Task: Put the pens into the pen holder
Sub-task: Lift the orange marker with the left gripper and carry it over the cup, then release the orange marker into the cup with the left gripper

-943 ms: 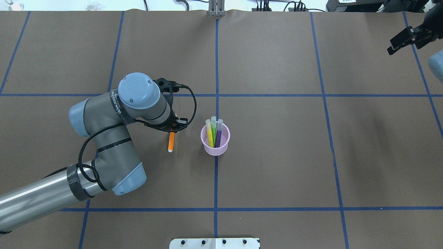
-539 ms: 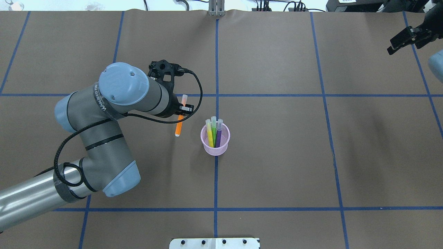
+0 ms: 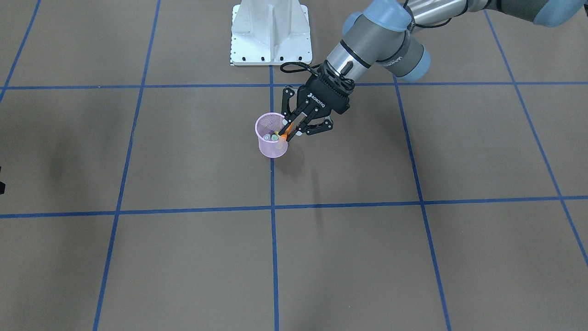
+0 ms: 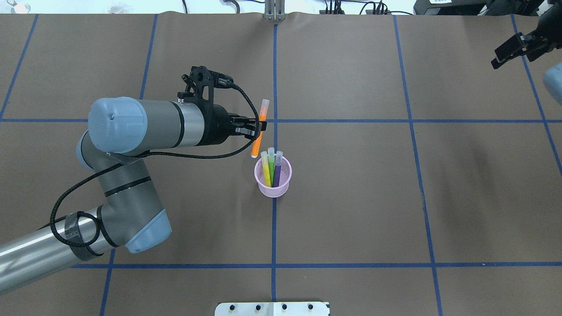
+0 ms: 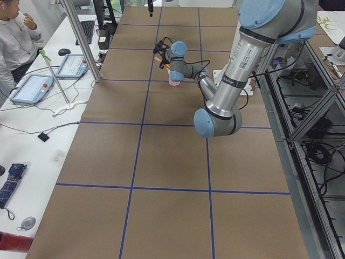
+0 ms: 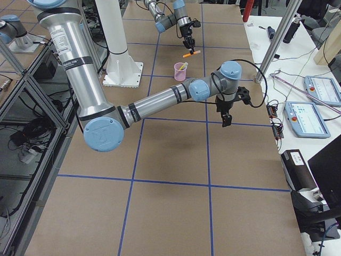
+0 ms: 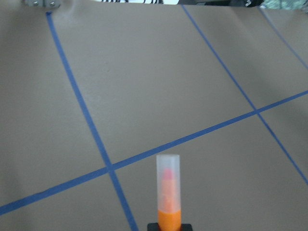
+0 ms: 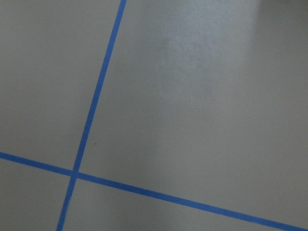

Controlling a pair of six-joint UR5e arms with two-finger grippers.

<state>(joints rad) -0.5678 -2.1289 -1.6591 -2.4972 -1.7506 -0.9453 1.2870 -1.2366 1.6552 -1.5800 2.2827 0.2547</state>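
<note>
My left gripper is shut on the orange pen near its middle and holds it in the air, tilted, with the clear cap away from me. The pen's lower end hangs just beyond the pink mesh pen holder. Yellow, green and purple pens stand in the holder. From the front, the left gripper and the orange pen sit at the rim of the pen holder. The left wrist view shows the orange pen over bare table. My right gripper hovers far right; its jaws are wide open.
Brown paper with blue tape lines covers the table. The white robot base stands at the near edge. A person sits by a side table with tablets beyond the far edge.
The left gripper has lifted the orange pen off the table and carried it right and away from me, from left of the pen holder to just behind its rim. The right arm has not moved.
</note>
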